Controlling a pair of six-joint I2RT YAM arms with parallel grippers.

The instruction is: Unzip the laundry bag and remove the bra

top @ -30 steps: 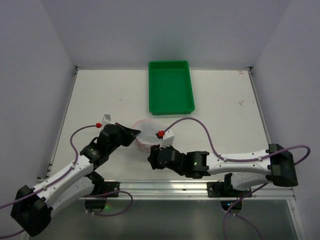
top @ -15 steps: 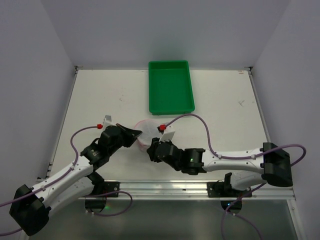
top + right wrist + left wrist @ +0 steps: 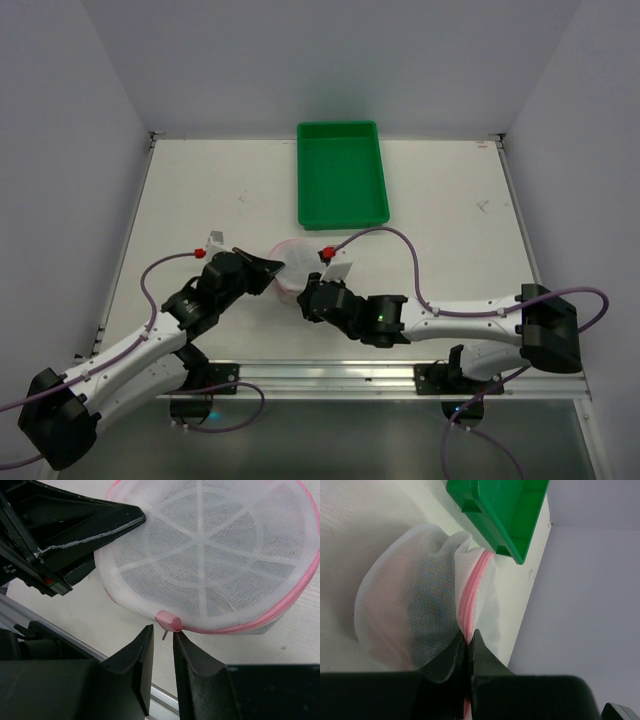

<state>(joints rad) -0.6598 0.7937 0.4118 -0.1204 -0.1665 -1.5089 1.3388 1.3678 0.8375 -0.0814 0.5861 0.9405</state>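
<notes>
The laundry bag (image 3: 291, 260), a small white mesh drum with pink zipper trim, lies on the table between the two grippers. My left gripper (image 3: 468, 635) is shut on the bag's pink zipper seam (image 3: 471, 587) at its left side. My right gripper (image 3: 163, 630) is at the bag's near edge, open by a narrow gap. The pink zipper pull (image 3: 168, 621) hangs just at its fingertips, with its thin tab in the gap. In the top view the right gripper (image 3: 304, 292) touches the bag's front. The bra is hidden; only a dim darker shape shows through the mesh (image 3: 422, 612).
A green tray (image 3: 343, 224) stands behind the bag toward the table's far edge, and its corner (image 3: 512, 550) shows close to the bag in the left wrist view. The metal rail of the near table edge (image 3: 165, 695) runs nearer the robot than the right fingers.
The right gripper has moved forward to the bag's near edge and its jaws have narrowed round the zipper pull. The left gripper has kept its grip on the seam.
</notes>
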